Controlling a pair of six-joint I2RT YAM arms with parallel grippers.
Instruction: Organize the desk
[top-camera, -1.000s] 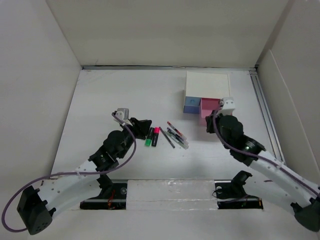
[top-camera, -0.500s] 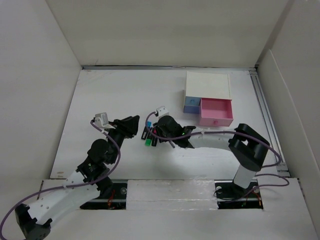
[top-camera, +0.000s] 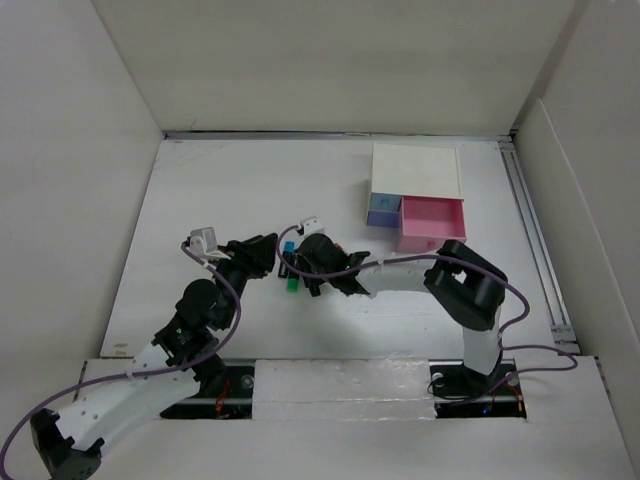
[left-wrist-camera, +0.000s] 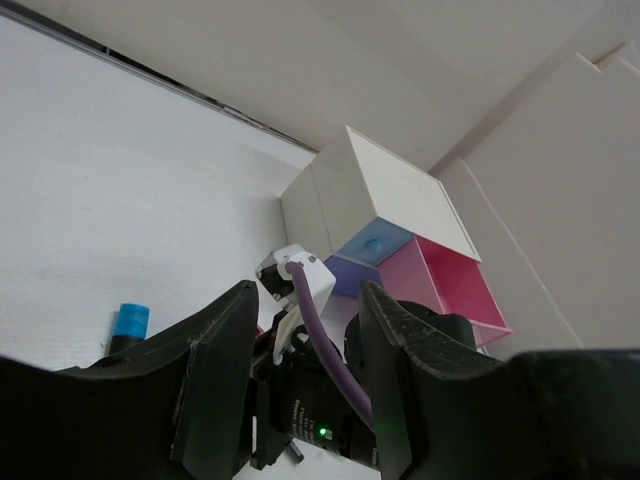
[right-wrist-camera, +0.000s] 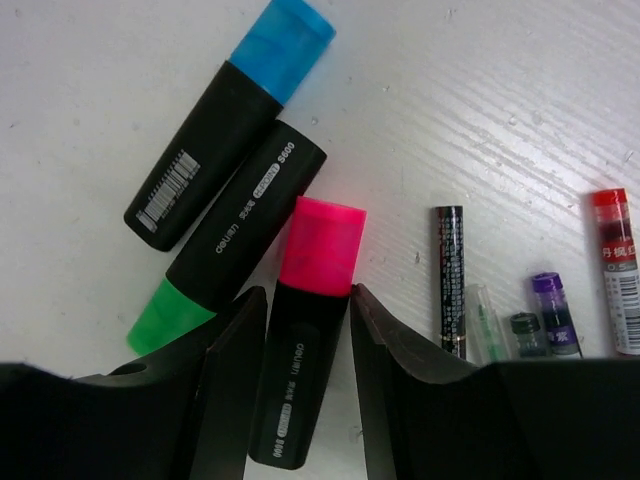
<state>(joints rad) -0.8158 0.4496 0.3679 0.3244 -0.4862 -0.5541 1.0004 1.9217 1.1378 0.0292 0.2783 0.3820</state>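
Observation:
The white desk (top-camera: 220, 190) holds three black highlighters side by side. My right gripper (top-camera: 300, 268) reaches across to them. In the right wrist view its jaws (right-wrist-camera: 308, 295) are closing around the pink-capped highlighter (right-wrist-camera: 322, 245), which lies on the desk (right-wrist-camera: 500, 100). The green-capped highlighter (right-wrist-camera: 235, 245) and the blue-capped highlighter (right-wrist-camera: 230, 150) lie just left of it. My left gripper (top-camera: 266, 254) is open and empty, just left of the highlighters; through its gap (left-wrist-camera: 305, 295) I see the right wrist.
Several thin pens (right-wrist-camera: 449, 280) lie right of the highlighters. A small white drawer box (top-camera: 415, 170) stands at the back right, its pink drawer (top-camera: 432, 225) pulled open, its blue drawer (top-camera: 382, 210) shut. White walls enclose the desk.
My right arm swung left from the pink drawer to the pens, then onto the highlighters. My left arm drew back to the left, uncovering the blue-capped highlighter.

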